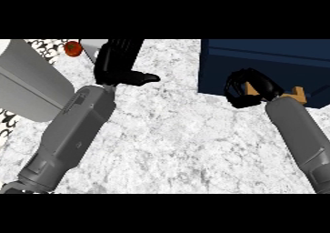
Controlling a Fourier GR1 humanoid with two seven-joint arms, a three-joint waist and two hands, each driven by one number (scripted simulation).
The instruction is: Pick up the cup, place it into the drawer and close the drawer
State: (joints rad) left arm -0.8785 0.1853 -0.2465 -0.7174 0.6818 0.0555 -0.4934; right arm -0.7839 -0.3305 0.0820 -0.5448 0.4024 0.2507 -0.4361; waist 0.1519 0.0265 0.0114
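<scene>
The dark blue drawer (274,68) fills the upper right of the head view, its front in shadow. My right hand (250,88) hangs over the drawer's near left edge with its fingers curled. A tan drawer handle shows only as a small piece by that hand's wrist, and the hand hides the rest of it. My left hand (117,61) stands over the counter at the upper middle-left, fingers straight and pointing away, thumb out to the right, holding nothing.
A large pale grey body (23,79) takes up the left side beside my left forearm. A small red round thing (73,48) lies at the back left. The white marble counter (174,136) spreads between my two forearms.
</scene>
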